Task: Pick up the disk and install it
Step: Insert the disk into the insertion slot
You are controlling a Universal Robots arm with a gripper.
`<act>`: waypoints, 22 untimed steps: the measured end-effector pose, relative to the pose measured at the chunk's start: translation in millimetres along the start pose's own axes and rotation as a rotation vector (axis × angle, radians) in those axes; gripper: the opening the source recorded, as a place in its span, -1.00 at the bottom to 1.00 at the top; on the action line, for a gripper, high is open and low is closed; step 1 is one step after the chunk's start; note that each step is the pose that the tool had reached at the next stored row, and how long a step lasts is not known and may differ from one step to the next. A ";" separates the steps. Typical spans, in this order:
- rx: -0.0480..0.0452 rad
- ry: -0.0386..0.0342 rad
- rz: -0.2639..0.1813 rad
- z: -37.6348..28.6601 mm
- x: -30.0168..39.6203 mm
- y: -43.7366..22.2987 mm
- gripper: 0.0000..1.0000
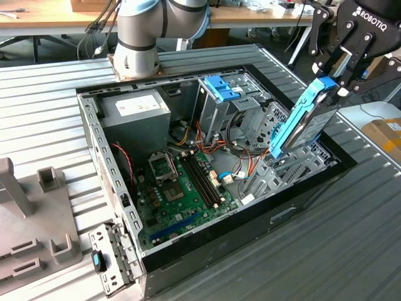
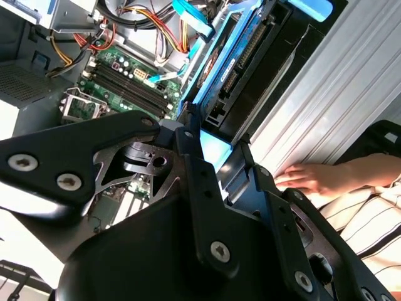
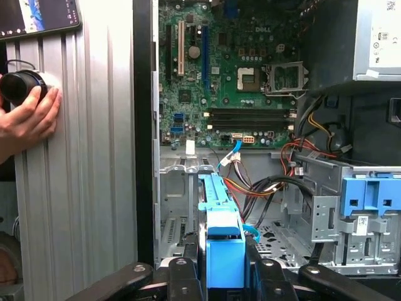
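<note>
The gripper [image 1: 331,80] is clamped on the top end of the disk [image 1: 304,122]. The disk hangs tilted over the metal bay at the exterior view's right side of the open computer case [image 1: 250,233]. I can't tell whether its lower end touches the bay. In the first wrist view, a hand [image 3: 28,119] rests against a round black object [image 3: 20,88], partly cut off, beyond the case.

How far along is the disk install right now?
Done: the disk is picked up, clamped at its upper end by the gripper. In hand: it hangs tilted over the metal drive bay at the exterior view's right of the open computer case, lower end near the bay. Left: it is not yet seated; most of it stands above the case rim.
</note>
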State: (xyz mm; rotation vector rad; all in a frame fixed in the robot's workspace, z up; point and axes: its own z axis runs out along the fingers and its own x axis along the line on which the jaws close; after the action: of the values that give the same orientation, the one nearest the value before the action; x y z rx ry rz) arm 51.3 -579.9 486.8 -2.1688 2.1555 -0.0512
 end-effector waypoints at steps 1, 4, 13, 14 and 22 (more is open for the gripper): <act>0.0000 -0.0001 0.000 0.6 0.0 0.1 -0.26; 0.0000 -0.0001 0.001 5.0 0.2 0.4 -0.26; 0.0000 0.0000 0.001 16.4 0.5 -0.9 -0.26; 0.0000 0.0000 0.001 17.3 0.6 -0.9 -0.26; 0.0005 0.0035 0.014 19.2 0.6 -0.8 -0.26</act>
State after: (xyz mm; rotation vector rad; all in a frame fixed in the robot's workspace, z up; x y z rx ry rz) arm 53.7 -579.8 467.8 -2.1550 2.1718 -0.0547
